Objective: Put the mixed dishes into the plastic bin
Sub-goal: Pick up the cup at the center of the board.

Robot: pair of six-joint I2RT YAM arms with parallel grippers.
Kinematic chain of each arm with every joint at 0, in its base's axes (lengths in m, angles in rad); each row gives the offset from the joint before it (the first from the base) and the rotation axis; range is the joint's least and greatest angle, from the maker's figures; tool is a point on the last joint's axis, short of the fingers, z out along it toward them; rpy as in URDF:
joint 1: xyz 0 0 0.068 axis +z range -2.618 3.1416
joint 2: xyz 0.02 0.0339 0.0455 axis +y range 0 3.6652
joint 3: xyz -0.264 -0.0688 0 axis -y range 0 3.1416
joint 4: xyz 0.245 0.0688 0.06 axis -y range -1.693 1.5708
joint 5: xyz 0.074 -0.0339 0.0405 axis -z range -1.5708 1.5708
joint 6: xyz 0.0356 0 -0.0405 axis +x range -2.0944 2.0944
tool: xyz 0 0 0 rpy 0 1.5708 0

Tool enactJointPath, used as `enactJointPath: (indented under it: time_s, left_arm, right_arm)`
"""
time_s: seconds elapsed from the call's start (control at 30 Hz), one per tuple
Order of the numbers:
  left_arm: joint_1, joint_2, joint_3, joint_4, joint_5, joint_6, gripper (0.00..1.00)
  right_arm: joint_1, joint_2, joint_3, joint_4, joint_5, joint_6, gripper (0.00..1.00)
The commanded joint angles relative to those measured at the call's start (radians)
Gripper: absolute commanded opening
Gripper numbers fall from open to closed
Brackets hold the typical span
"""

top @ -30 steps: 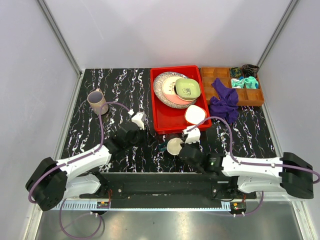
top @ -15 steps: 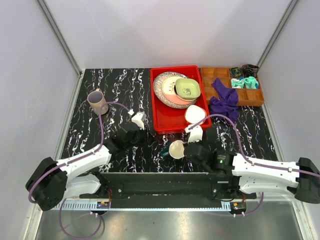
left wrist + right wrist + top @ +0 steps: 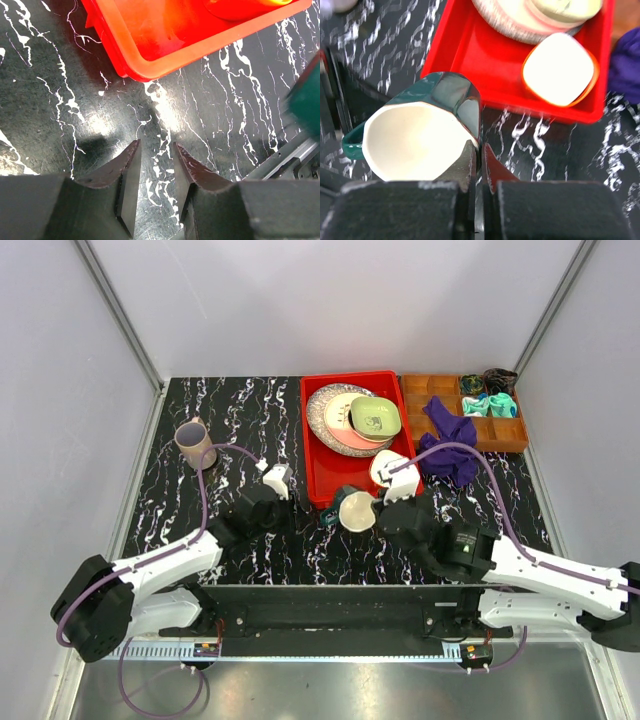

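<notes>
My right gripper (image 3: 377, 502) (image 3: 479, 146) is shut on the rim of the dark green mug (image 3: 352, 510) (image 3: 422, 137), one finger inside its cream interior. The tilted mug hangs just before the near edge of the red plastic bin (image 3: 312, 455) (image 3: 485, 60). In the bin lie a speckled grey plate (image 3: 322, 406), a pale yellow plate (image 3: 343, 413), a light green bowl (image 3: 376, 417) and an orange-white bowl (image 3: 390, 468) (image 3: 559, 68). A mauve cup (image 3: 194, 442) stands at the far left. My left gripper (image 3: 279, 478) (image 3: 156, 146) is open and empty over the table beside the bin's corner (image 3: 130, 55).
A brown compartmented tray (image 3: 415, 390) with teal cloths (image 3: 490, 403) sits right of the bin, with a purple cloth (image 3: 448, 445) (image 3: 625, 65) draped over its near side. The black marbled table (image 3: 230, 415) is walled on three sides.
My right arm has lifted the mug off the table. The left arm has stayed where it was.
</notes>
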State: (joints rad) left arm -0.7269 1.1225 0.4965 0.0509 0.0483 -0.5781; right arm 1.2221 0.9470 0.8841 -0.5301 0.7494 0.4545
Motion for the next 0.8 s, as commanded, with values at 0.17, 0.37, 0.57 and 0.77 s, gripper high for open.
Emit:
enactJointPath:
  time_s: [0.17,0.37,0.57,0.77]
  left_arm:
    - [-0.005,-0.064,-0.001,-0.008,-0.031,-0.003,0.43]
    - [-0.006,-0.104,-0.016,-0.029,-0.044,-0.008,0.46]
    - [-0.005,-0.131,-0.022,-0.046,-0.044,-0.008,0.47]
    - [-0.005,-0.161,-0.030,-0.072,-0.085,-0.006,0.47]
  right_arm:
    - [-0.283,0.053,0.180,0.123,-0.073,-0.102,0.00]
    - [-0.398,0.206,0.292,0.140,-0.214,-0.146,0.00]
    - [-0.450,0.334,0.391,0.157,-0.304,-0.177,0.00]
    - [-0.518,0.439,0.475,0.130,-0.438,-0.163,0.00]
